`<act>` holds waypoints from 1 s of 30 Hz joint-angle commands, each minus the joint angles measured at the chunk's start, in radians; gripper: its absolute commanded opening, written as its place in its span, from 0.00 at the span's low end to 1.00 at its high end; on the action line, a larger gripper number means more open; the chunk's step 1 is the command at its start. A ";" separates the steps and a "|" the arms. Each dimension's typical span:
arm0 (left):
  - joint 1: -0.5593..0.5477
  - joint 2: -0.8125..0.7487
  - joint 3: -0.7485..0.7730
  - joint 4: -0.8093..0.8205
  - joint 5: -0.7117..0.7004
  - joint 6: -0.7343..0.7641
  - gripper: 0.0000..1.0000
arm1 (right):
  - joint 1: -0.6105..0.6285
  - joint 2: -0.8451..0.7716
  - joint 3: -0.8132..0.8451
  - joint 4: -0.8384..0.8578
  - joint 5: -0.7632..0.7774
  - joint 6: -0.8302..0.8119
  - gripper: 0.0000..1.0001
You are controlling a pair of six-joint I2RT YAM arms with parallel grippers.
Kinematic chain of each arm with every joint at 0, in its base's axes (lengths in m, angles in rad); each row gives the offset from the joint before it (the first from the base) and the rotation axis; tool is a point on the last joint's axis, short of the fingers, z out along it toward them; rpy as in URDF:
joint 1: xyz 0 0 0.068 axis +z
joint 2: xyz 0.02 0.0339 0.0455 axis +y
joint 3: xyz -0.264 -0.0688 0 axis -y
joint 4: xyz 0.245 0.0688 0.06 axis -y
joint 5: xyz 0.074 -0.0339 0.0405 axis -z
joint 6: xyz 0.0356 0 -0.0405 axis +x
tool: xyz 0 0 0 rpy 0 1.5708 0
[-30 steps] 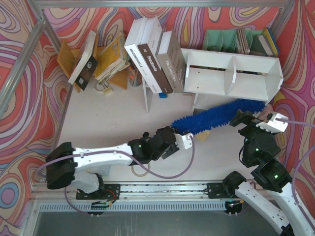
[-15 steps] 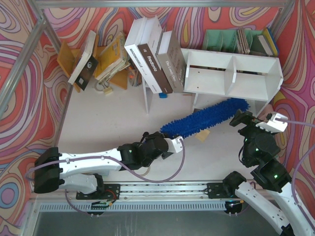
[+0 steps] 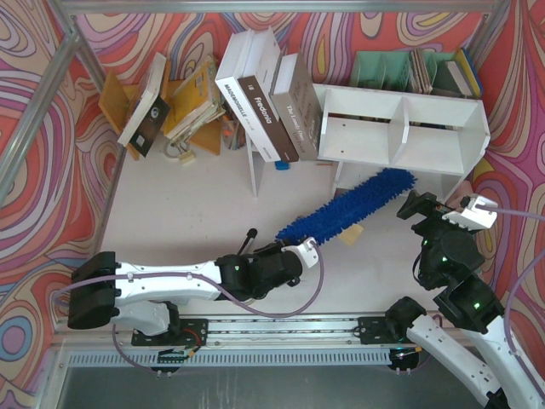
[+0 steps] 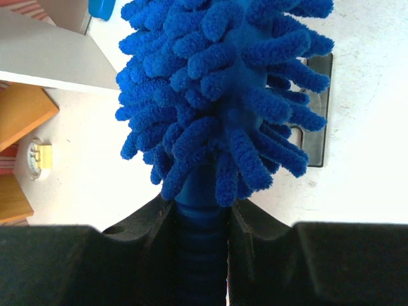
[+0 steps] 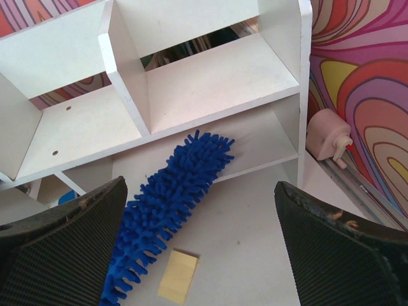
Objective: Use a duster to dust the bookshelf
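Two robot arms are reaching up from the bottom edge of the overhead view across a white table (image 3: 187, 204) walled in by swirling red, orange and purple patterns. The left gripper (image 3: 300, 249), sitting just below the centre of the frame, is clamping its black jaws tight around the slim ribbed blue handle of the duster (image 3: 349, 209). In the left wrist view that handle is running straight up between the closed fingers (image 4: 153, 236) and the shaggy blue strands of the duster (image 4: 223, 95) are filling the upper middle of the frame. The duster is slanting from the centre toward the upper right, and its fluffy tip is lying at the front of the lower tier of the bookshelf (image 3: 366, 136), which is occupying the upper right of the overhead view. In the right wrist view the duster (image 5: 172, 204) is crossing the lower left, its tip overlapping the lower board of the bookshelf (image 5: 210, 70); whether the strands are pressing on the board cannot be told. The right gripper (image 3: 447, 209), at the right edge below the shelf, is hanging with its jaws spread wide apart and holding nothing, its ribbed black pads (image 5: 57, 255) framing the bottom corners. A small tan card (image 5: 178, 275) is lying on the table beside the duster. Large books (image 3: 264, 94) are leaning at the upper centre.
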 commanded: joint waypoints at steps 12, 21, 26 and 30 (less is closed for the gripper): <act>-0.051 0.004 0.119 -0.170 -0.135 -0.426 0.00 | -0.002 -0.021 -0.011 0.026 0.003 -0.012 0.86; -0.075 0.237 0.389 -0.514 -0.299 -0.832 0.00 | -0.002 -0.023 -0.009 0.019 -0.006 -0.001 0.86; -0.075 0.324 0.470 -0.715 -0.373 -1.070 0.00 | -0.001 -0.008 -0.008 0.020 -0.013 -0.001 0.86; -0.076 0.351 0.491 -0.812 -0.379 -1.193 0.00 | -0.002 -0.006 -0.007 0.017 -0.012 0.002 0.86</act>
